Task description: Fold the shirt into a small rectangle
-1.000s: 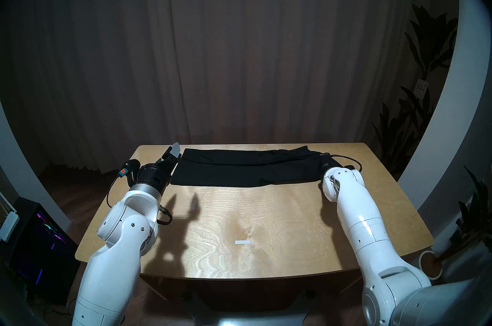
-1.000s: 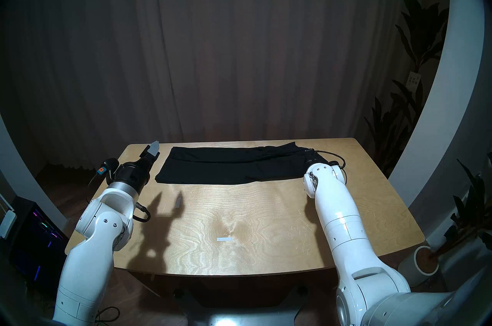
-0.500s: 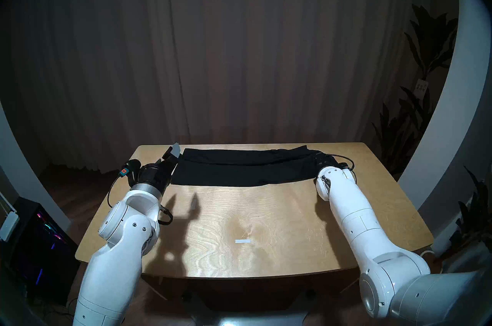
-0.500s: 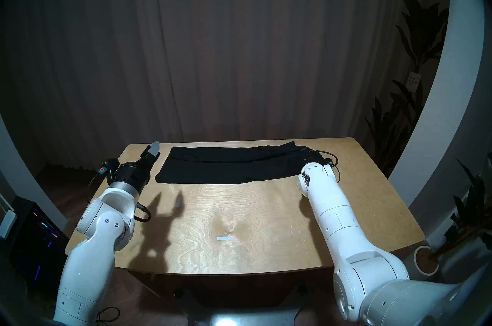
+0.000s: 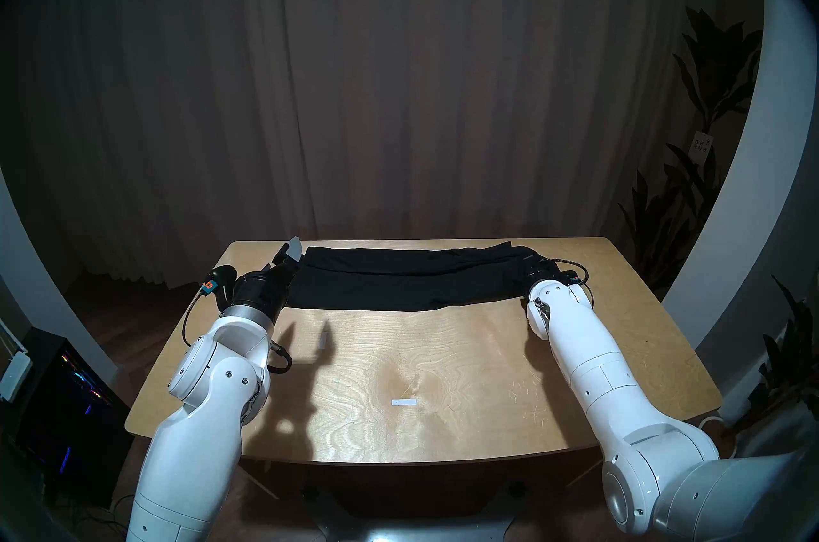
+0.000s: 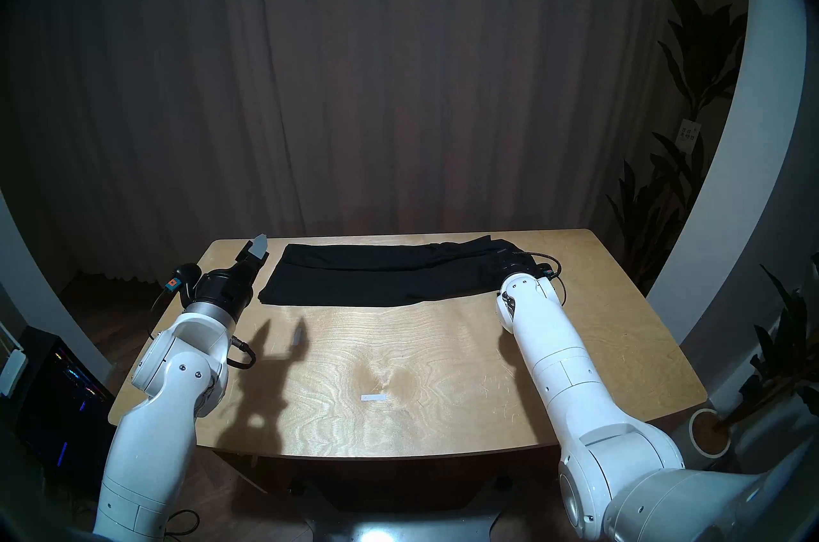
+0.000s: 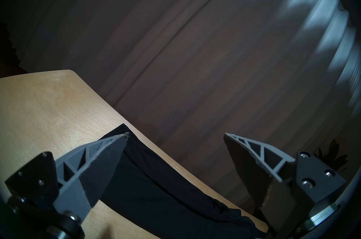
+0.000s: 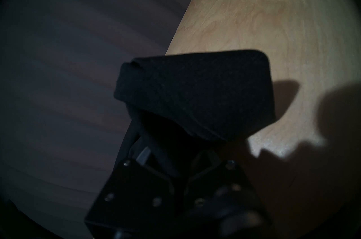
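A: Nearest us on the table (image 5: 443,417) we see one small white strip (image 5: 404,402), lying well apart from everything else.

B: Farther out, our left gripper (image 7: 175,137) hangs with its fingers spread wide and nothing between them, just beside the shirt's left end.

A: And our right gripper (image 8: 175,154)? A second ago it stood open at the other end.

B: Now it has pressed together on the shirt (image 5: 399,279), pinching the folded right end. In the right wrist view dark cloth bulges over the fingers.

A: So we judge the next fold can start: that end looks ready to be carried across toward the left.

B: Our count: one shirt, a long black band along the table's far edge; two grippers; two strips; one table.
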Motion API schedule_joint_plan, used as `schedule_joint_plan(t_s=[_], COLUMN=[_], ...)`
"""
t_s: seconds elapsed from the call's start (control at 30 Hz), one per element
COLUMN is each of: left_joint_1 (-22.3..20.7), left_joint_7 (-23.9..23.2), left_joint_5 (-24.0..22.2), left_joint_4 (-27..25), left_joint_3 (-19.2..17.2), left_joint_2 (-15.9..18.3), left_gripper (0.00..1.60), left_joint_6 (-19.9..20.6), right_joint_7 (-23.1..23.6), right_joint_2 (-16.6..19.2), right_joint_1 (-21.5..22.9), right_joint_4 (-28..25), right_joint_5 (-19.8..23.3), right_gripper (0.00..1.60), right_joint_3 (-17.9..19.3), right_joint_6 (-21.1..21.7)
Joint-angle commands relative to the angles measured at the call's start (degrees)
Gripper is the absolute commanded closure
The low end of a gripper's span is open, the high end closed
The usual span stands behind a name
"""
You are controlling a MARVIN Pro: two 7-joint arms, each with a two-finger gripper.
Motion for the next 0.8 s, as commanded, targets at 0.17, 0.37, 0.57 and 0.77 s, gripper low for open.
schedule_joint_plan(t_s=[0.17,0.37,0.57,0.77], left_joint_1=[1.5,3.3,5.5,7.5], left_joint_7=[-0.1,-0.1,-0.3,-0.1], left_joint_5=[-0.2,-0.3,-0.3,-0.3], left_joint_4=[-2.2,-2.9,-3.7,-4.4], left_joint_3=[-1.5,-2.9,-4.5,-6.1], left_joint_2=[-1.1,-1.9,-2.8,-3.8], left_gripper=[0.0,0.0,0.0,0.0], left_joint_6=[-1.8,-2.9,-4.4,-5.8], right_joint_7=[3.1,3.6,4.5,4.7], right_joint_2=[-1.8,-3.3,-5.4,-7.8], right_joint_1=[7.3,10.2,12.7,15.1], right_joint_4=[-1.2,-0.1,2.7,4.6], right_joint_5=[-3.1,-4.8,-6.8,-9.5], right_gripper=[1.6,1.6,1.6,1.6], right_joint_3=[-4.1,-6.9,-10.8,-15.4], right_joint_6=[0.2,1.2,2.3,3.1])
